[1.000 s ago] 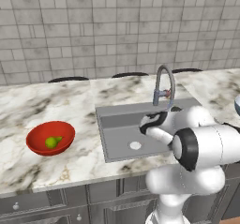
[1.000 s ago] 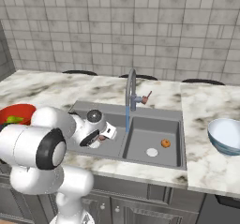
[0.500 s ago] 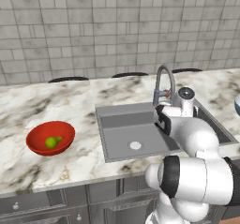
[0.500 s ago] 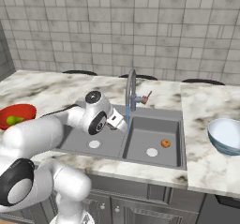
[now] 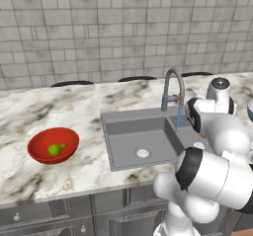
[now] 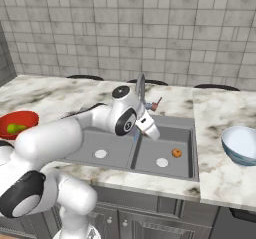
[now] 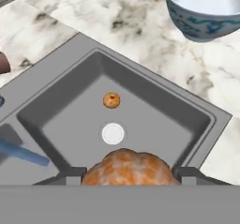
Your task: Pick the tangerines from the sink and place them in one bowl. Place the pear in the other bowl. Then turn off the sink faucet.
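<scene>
A tangerine (image 7: pixel 127 168), round, orange and mottled, is sitting clamped between the gripper's (image 7: pixel 127 174) fingertips (image 7: pixel 187 174) above the sink (image 6: pixel 182 170). A second, small tangerine (image 6: pixel 176 153) is lying in the sink's right basin, just beside the white drain (image 6: pixel 161 162). The faucet (image 5: pixel 173 89) is rising behind the sink, its blue stream (image 5: pixel 178 121) running. A pale bowl (image 6: pixel 242 144) is standing on the surface (image 6: pixel 220 178) right of the sink; a red bowl (image 5: pixel 53 144) holding the pear (image 5: pixel 55 150) is standing well to its left.
</scene>
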